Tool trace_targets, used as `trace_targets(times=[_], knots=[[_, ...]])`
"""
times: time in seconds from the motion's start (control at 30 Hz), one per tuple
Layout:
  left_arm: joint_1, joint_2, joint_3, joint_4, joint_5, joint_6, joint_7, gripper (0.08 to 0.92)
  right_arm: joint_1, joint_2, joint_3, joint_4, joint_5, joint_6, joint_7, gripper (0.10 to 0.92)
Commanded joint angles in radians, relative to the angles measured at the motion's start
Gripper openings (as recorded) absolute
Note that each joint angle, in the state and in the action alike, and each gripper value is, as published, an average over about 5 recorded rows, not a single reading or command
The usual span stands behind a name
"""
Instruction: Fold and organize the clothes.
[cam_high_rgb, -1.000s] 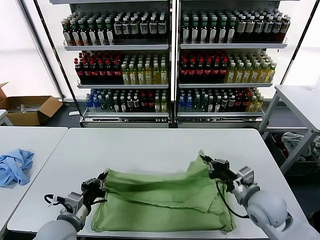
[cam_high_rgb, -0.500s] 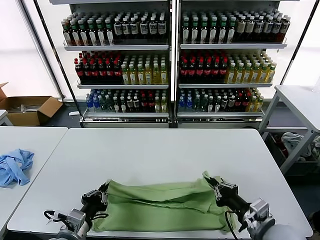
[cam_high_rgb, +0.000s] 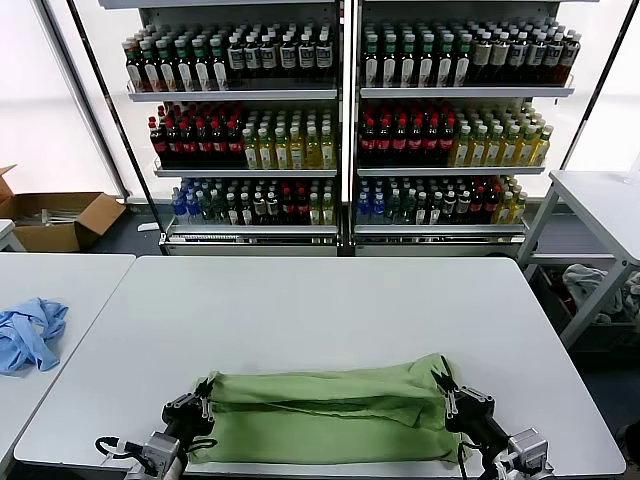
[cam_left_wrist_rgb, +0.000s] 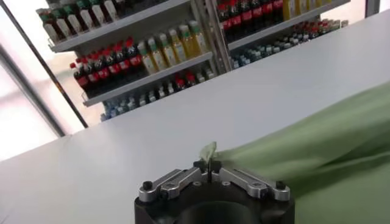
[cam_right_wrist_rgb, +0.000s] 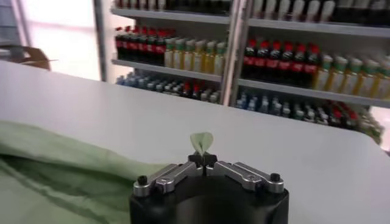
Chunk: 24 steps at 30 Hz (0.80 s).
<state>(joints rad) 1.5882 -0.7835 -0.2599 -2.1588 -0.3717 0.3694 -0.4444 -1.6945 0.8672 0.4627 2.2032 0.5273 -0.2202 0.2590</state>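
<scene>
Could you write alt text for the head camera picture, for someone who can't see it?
A light green polo shirt, folded into a long band, lies at the near edge of a white table, with the left gripper and right gripper each pinching one end. Drink-filled shelves stand behind; a light blue garment lies on a side table.

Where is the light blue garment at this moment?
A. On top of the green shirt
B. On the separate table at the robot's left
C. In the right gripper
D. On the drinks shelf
B: the light blue garment lies on the neighbouring table at the left, apart from the green shirt.
</scene>
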Motion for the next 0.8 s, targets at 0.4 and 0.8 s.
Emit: trace_targets(times=[0.4, 0.8], knots=[[0.014, -0.005, 0.008, 0.002, -0.002, 0.03, -0.037, 0.222, -0.007, 0.092, -0.017, 0.026, 0.062, -0.056, 0.325, 0.377], [0.135, -0.033, -0.173, -0.251, -0.074, 0.04, -0.083, 0.569, 0.027, 0.087, 0.097, 0.172, -0.005, -0.027, 0.197, 0.724]])
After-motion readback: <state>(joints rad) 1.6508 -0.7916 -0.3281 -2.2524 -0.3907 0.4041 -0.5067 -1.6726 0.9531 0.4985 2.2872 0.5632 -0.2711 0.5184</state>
